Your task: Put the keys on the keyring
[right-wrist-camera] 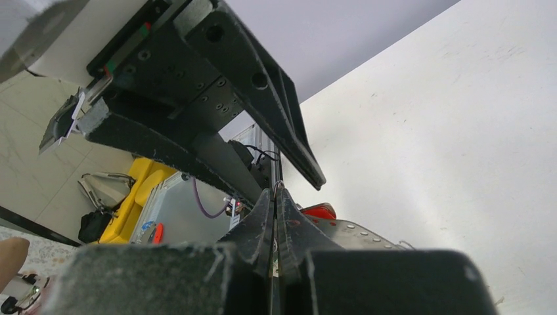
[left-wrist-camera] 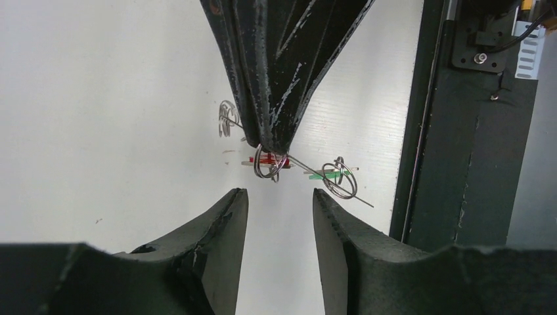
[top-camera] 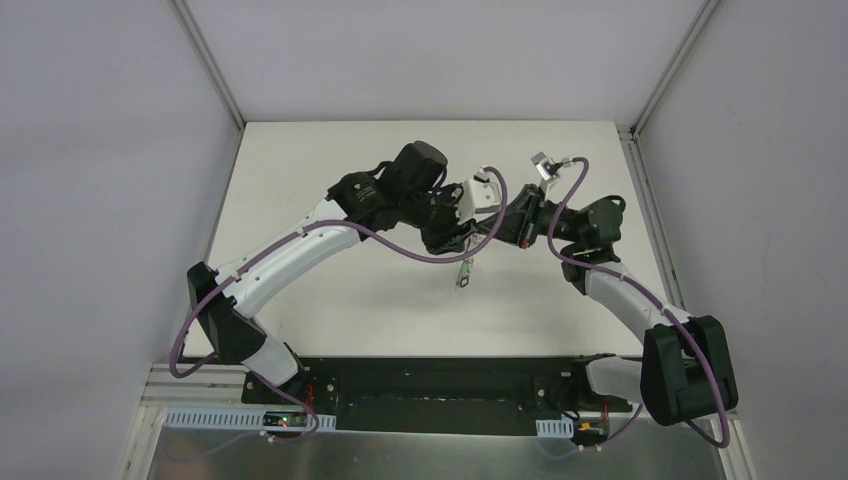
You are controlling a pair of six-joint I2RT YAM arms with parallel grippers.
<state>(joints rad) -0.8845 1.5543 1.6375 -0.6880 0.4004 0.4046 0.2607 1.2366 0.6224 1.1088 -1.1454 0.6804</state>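
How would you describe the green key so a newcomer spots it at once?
In the left wrist view, the right gripper enters from the top, shut on the thin keyring. Follow that wire rightward to the green key; its neighbour, at the gripper's tips, is the red key.

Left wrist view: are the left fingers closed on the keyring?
No, the left fingers stand apart with bare table between them; the right fingers pinch the keyring.
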